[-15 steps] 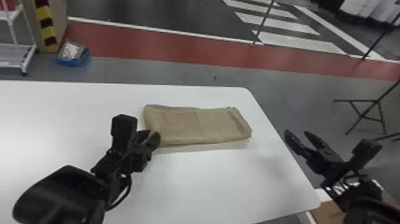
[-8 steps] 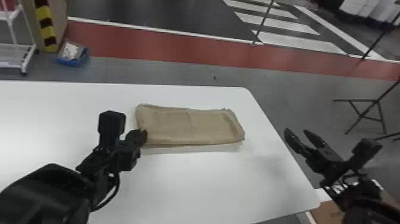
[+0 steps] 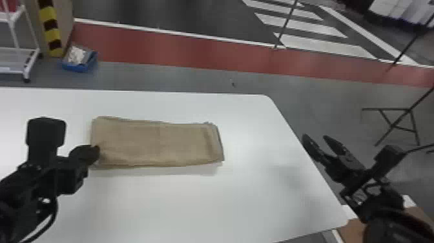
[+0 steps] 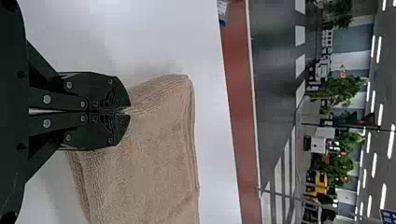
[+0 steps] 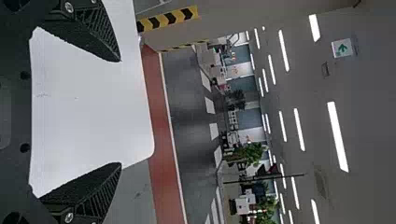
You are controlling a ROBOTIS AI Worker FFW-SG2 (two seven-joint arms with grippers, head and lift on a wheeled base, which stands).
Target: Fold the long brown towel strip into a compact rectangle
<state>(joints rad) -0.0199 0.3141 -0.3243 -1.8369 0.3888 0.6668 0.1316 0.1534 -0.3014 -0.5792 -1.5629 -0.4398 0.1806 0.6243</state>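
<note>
Folded into a flat, layered rectangle, the brown towel lies on the white table. My left gripper is at the towel's left end, near its front corner. In the left wrist view, the left gripper is shut on the edge of the towel, with creases running from its fingertips. My right gripper is parked off the table's right edge, away from the towel. The right gripper stands wide open in the right wrist view, with nothing between its fingers.
The white table has its right edge beside the right arm. Beyond it on the floor are a blue bin and a white cart at the left, and a black stand at the right.
My left gripper has moved left, and the towel has slid left along the table with it, keeping its folded shape. The right arm has moved only slightly.
</note>
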